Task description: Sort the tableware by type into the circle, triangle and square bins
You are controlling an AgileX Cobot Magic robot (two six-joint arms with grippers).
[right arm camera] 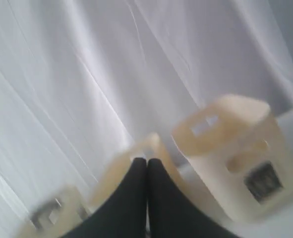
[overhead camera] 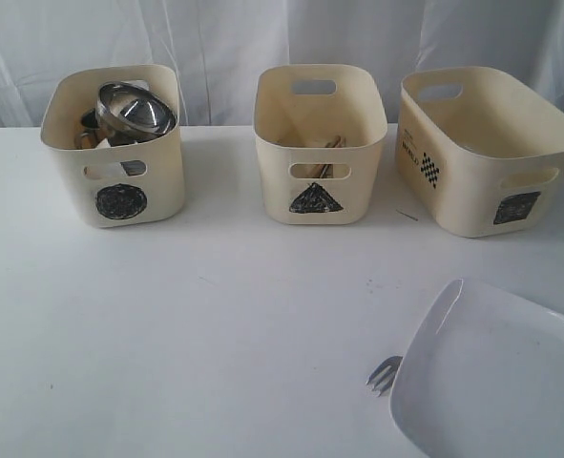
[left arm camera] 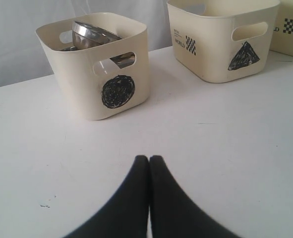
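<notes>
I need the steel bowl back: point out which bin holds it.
The circle bin, leftmost in the exterior view: the steel bowl rises above its rim. The triangle bin shows chopsticks; the square bin shows nothing.

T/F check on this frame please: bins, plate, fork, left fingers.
1. A steel bowl sits in the circle bin. True.
2. The white plate is in the square bin. False: it lies on the table, in front of that bin.
3. The fork is in the triangle bin. False: its tines show on the table at the plate's edge.
4. The left fingers are shut and hold nothing. True.
</notes>
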